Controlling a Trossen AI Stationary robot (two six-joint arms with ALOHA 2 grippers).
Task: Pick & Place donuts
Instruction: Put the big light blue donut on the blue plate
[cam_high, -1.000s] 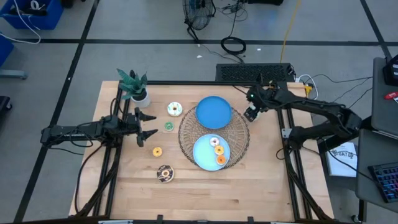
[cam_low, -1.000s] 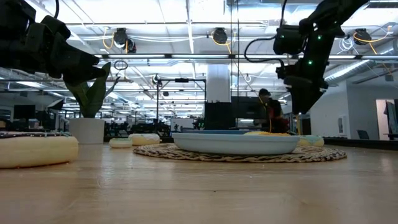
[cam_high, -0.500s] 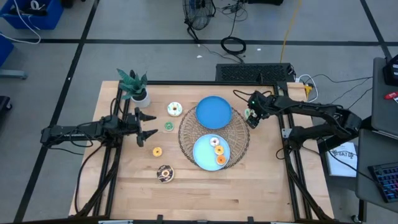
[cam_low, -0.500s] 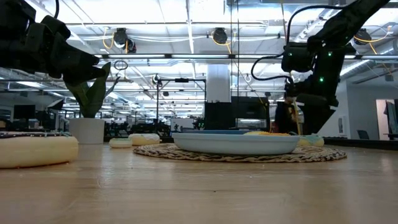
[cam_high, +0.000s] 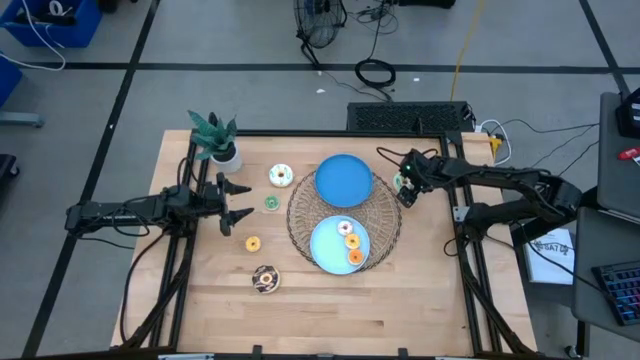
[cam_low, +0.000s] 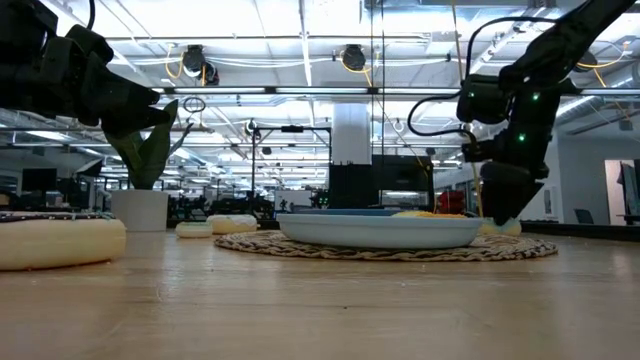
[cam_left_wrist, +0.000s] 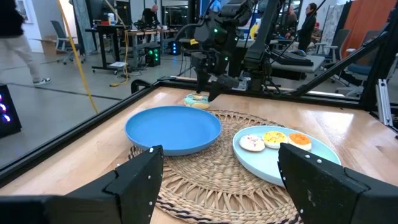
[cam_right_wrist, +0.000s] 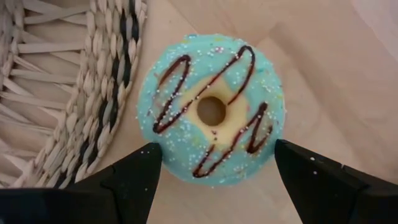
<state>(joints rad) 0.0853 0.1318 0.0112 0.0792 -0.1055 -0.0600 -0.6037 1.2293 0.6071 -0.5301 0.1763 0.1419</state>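
Note:
The teal sprinkled donut (cam_right_wrist: 211, 112) with chocolate drizzle lies flat on the wood beside the woven mat (cam_high: 385, 215), at the mat's far right rim. My right gripper (cam_right_wrist: 216, 148) is open, low over it, one finger on each side of the ring. A blue plate (cam_high: 325, 258) on the mat carries three small donuts (cam_high: 350, 242). On the table lie the white-iced donut (cam_high: 281, 176), the green (cam_high: 271, 203), the orange (cam_high: 252, 243) and the chocolate (cam_high: 265, 279). My left gripper (cam_high: 243, 201) waits open near the green donut.
A second, bare blue plate (cam_high: 344, 180) sits on the mat's far part. A potted plant (cam_high: 215, 140) stands at the far left corner. Bare wood stretches along the near edge. People and desks show in the room beyond the table.
My right gripper has come down from above the mat's far right rim toward the teal donut, until its fingers stand around it just above the table. Nothing else has moved.

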